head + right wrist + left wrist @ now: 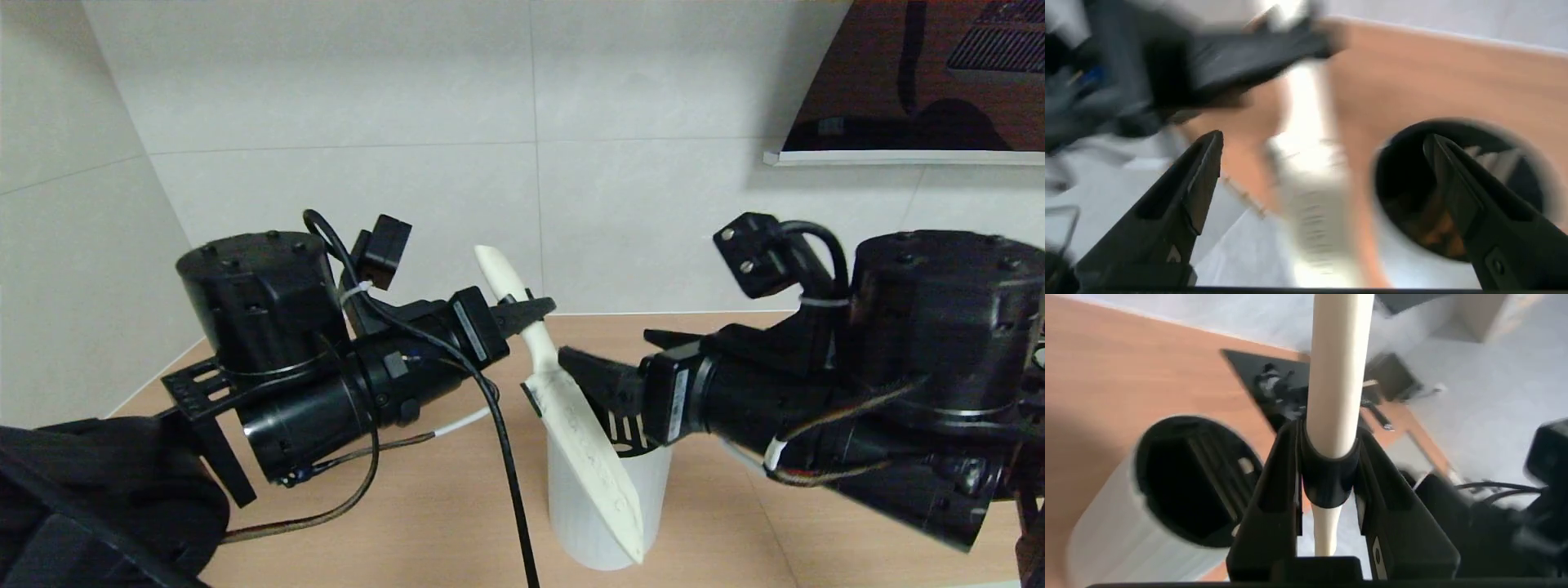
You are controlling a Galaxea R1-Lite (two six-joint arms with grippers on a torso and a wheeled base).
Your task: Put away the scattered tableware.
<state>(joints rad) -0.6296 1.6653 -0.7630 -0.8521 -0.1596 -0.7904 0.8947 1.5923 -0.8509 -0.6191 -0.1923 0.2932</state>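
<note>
Two grippers over the wooden bench [408, 506], facing each other above a white holder [571, 506].

Left gripper [535, 314]: clamped on the handle of a cream knife [584, 433]. In its own wrist view the left gripper [1331, 453] has both fingers pressed to the sides of the round handle, which runs straight on past the fingertips as the knife [1341, 367].

Knife: held in the air, tilted. Handle end up toward the tiled wall [522, 98], flat blade slanting down across the front of the holder. Cannot tell whether the blade touches the holder's wall.

Right gripper [608, 347]: jaws spread wide, nothing between them, fingertips just beside the upper part of the blade. From its wrist camera the right gripper [1323, 163] frames the blurred knife [1306, 188] in the gap, with the holder [1384, 175] beyond one finger and the left gripper [1266, 53] across from it.

Holder: upright cylinder standing on the bench, well forward of the back edge, directly below the right fingers. The left wrist view looks into its dark mouth, holder [1110, 506]; something lies inside, too dim to identify.

Dark glossy panel [914, 73] on the wall above the bench's right rear.
</note>
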